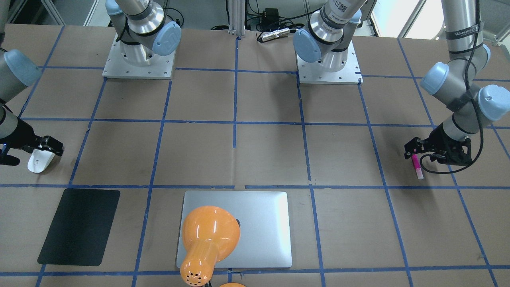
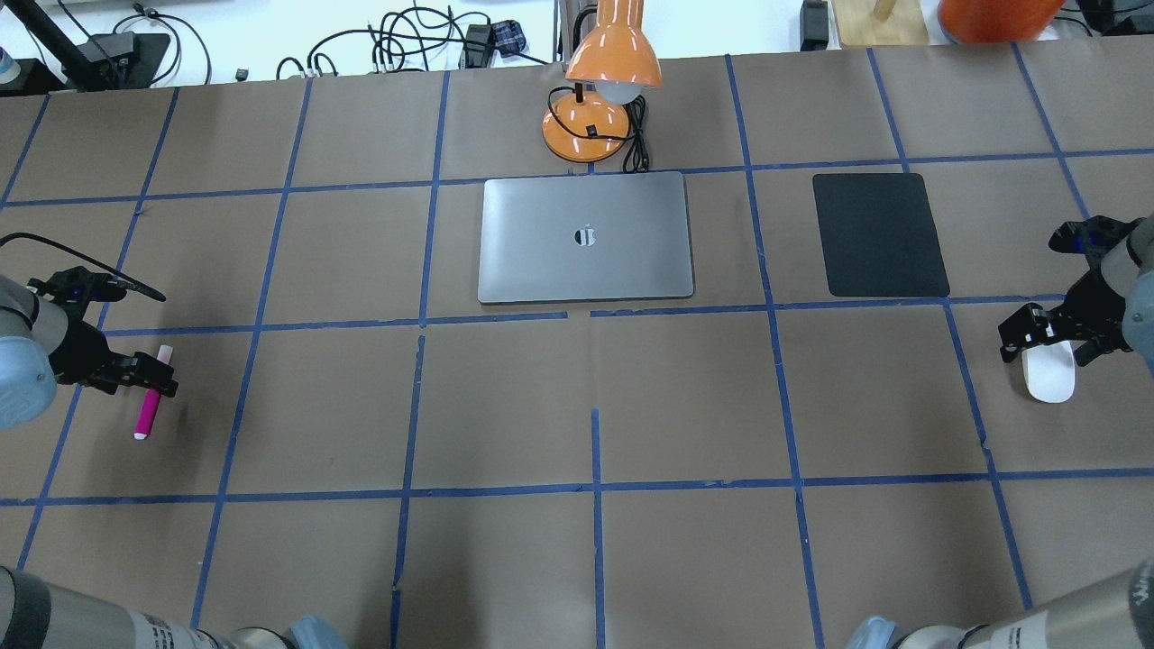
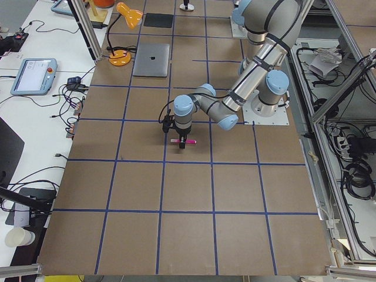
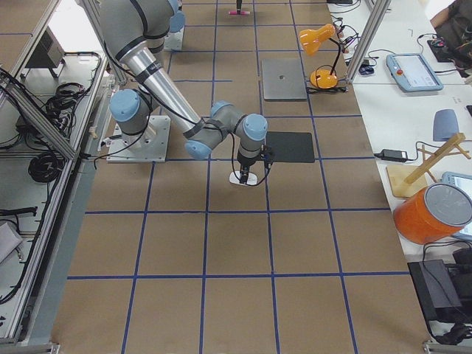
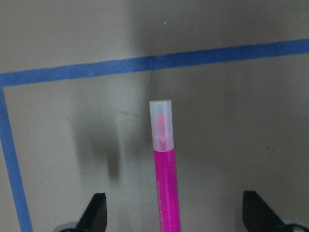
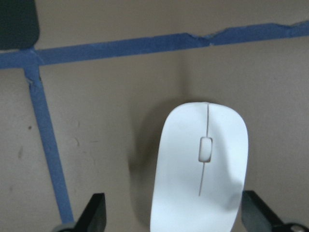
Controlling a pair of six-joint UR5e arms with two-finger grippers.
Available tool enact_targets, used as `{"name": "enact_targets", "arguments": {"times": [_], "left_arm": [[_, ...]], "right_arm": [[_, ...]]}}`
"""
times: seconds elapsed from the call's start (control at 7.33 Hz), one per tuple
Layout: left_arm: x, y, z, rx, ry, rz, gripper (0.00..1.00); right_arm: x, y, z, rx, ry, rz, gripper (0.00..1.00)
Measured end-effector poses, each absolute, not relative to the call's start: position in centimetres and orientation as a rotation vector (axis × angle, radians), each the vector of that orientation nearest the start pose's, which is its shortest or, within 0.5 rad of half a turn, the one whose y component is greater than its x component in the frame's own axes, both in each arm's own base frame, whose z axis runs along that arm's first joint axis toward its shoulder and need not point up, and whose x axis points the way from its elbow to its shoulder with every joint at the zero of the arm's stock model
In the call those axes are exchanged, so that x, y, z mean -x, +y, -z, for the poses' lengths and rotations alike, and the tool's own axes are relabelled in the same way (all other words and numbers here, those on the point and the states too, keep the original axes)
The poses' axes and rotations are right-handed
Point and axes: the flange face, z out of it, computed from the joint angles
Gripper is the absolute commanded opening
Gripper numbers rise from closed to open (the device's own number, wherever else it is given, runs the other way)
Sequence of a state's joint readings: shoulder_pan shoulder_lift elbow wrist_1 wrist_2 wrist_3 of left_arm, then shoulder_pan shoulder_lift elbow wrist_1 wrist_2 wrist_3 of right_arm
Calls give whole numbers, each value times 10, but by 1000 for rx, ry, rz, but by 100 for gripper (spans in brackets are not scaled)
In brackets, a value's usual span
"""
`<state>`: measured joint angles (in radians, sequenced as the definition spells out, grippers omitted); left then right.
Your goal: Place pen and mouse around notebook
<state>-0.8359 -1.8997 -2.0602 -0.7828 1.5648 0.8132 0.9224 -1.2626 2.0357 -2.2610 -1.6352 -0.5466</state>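
pen (image 2: 147,410) lies far left on the table between the wide-open, empty left gripper (image 2: 137,374), notebook (image 2: 586,270) centre-back, mouse (image 2: 1050,379) far right under the equally open, empty right gripper (image 2: 1053,345); risk: off-centre closing rolls the pen or squirts the glossy mouse out.

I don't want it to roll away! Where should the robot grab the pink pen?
Grip the pen around the middle of its magenta body, not the pale cap. Come straight down from above, one finger on each long side. It lies flat on the table, thin and round, and the open left gripper straddles it that way.
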Motion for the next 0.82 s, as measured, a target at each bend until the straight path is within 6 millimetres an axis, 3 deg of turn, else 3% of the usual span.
{"name": "enact_targets", "arguments": {"times": [0.27,0.41,0.68,0.82], "left_arm": [[-239,-462,-170,-113,3174,-36,15],[-240,-462,-169,-111,3174,-39,0],[-240,-462,-169,-110,3173,-40,0],[-240,-462,-170,-106,3172,-38,0]], "right_arm": [[208,-476,-178,-154,3191,-188,100],[209,-476,-175,-153,3200,-192,93],[210,-477,-176,-145,3207,-193,47],[210,-478,-177,-136,3205,-185,33]]}}
